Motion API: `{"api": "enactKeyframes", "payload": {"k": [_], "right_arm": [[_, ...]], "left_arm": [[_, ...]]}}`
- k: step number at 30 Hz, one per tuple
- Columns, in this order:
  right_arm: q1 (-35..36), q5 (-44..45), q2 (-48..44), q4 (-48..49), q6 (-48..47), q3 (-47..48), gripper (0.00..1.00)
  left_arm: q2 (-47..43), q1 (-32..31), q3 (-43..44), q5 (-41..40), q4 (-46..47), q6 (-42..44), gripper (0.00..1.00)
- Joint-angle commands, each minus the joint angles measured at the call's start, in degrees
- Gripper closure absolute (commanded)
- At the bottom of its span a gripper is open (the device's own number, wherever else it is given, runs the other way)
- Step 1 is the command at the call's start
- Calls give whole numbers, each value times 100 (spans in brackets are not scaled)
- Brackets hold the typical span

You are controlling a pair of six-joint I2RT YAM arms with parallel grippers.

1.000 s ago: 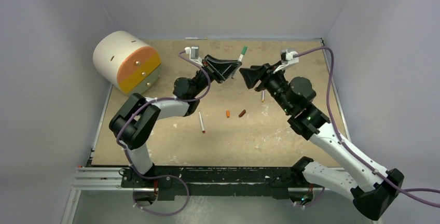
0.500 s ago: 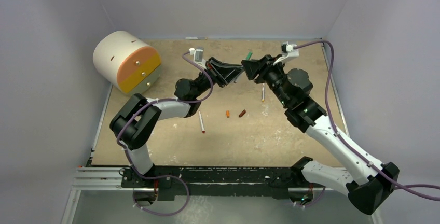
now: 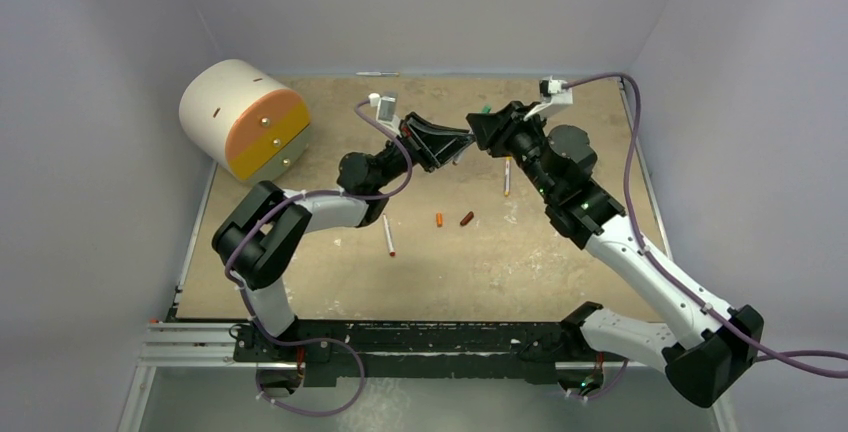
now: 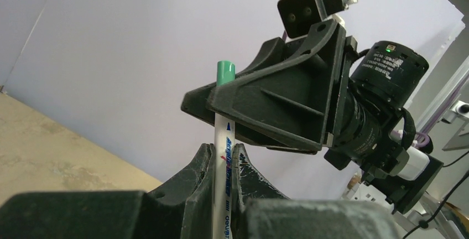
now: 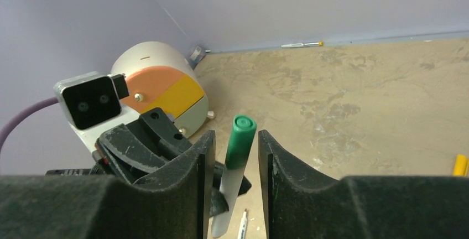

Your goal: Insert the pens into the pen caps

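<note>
My left gripper [image 4: 223, 149] is shut on a white pen [image 4: 226, 135] and holds it upright above the table, with a green cap [image 4: 225, 73] on its top end. My right gripper [image 5: 236, 138] is open, one finger on each side of the green cap [image 5: 241, 142], with small gaps to both. In the top view the two grippers meet at the back middle, left [image 3: 455, 143] and right [image 3: 478, 129]. On the table lie a red-ended pen [image 3: 388, 236], an orange-ended pen [image 3: 507, 177], an orange cap [image 3: 439, 219] and a dark red-brown cap [image 3: 467, 218].
A white drum with an orange and yellow face [image 3: 243, 117] lies at the back left. A thin yellow-ended pen [image 5: 301, 44] lies along the back wall. A yellow object [image 5: 460, 165] shows at the right wrist view's edge.
My right gripper has partly closed at the held pen and now straddles its green cap. My left gripper has shifted slightly right with the pen.
</note>
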Motion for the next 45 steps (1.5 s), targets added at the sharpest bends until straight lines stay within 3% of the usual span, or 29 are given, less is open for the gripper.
{"api": "enactKeyframes", "payload": {"k": [1, 2, 8, 9, 14, 18, 23, 30, 45], "right_arm": [[-51, -86, 102, 61, 49, 335, 62], [-56, -120, 114, 89, 57, 323, 64], [-72, -159, 62, 106, 50, 335, 99], [-78, -119, 66, 64, 9, 368, 100], [-352, -62, 285, -565, -501, 902, 100], [-990, -411, 910, -1411, -879, 1464, 100], [-1384, -472, 1790, -1603, -1225, 1289, 100], [-1400, -452, 2836, -1505, -1250, 969, 100], [-1450, 31, 4383, -1374, -1420, 1140, 100]], "left_arm": [[-182, -60, 177, 205, 1137, 125, 100], [-180, -64, 169, 197, 1127, 135, 100], [-130, -65, 128, 81, 1094, 141, 100], [-120, -64, 119, 68, 1080, 149, 95], [-212, 168, -180, 74, 897, 221, 60], [-336, 772, -789, 104, 1161, -212, 51], [-878, 1094, -1554, 47, 765, 180, 48], [-1373, 1078, -1758, 17, -171, 798, 48], [-1204, 1084, -1718, 95, 486, 276, 48]]}}
